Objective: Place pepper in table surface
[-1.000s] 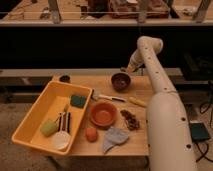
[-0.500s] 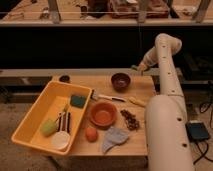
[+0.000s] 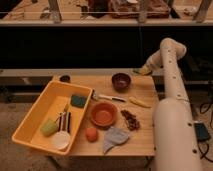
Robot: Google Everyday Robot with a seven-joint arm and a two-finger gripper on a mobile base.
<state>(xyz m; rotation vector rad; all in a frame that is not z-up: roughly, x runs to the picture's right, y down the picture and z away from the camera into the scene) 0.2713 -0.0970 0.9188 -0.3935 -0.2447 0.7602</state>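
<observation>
My gripper (image 3: 141,70) hangs at the end of the white arm (image 3: 170,75), above the table's far right corner, to the right of the dark bowl (image 3: 121,81). A small green-and-yellowish piece, the pepper (image 3: 138,71), shows at the gripper's tip, and the gripper looks shut on it. The pepper is held above the light tan wooden table surface (image 3: 102,85), near its back edge, not resting on it.
A yellow bin (image 3: 35,117) on the left holds a light-green block (image 3: 49,127), a green sponge (image 3: 78,100) and a white lid (image 3: 61,140). On the table are an orange bowl (image 3: 103,114), a pale-yellow pod (image 3: 139,102), an orange fruit (image 3: 91,134), a grey cloth (image 3: 115,138) and a utensil (image 3: 111,98).
The gripper has moved away from the dark bowl and swung right toward the table's far right corner, carrying the small green-yellow piece.
</observation>
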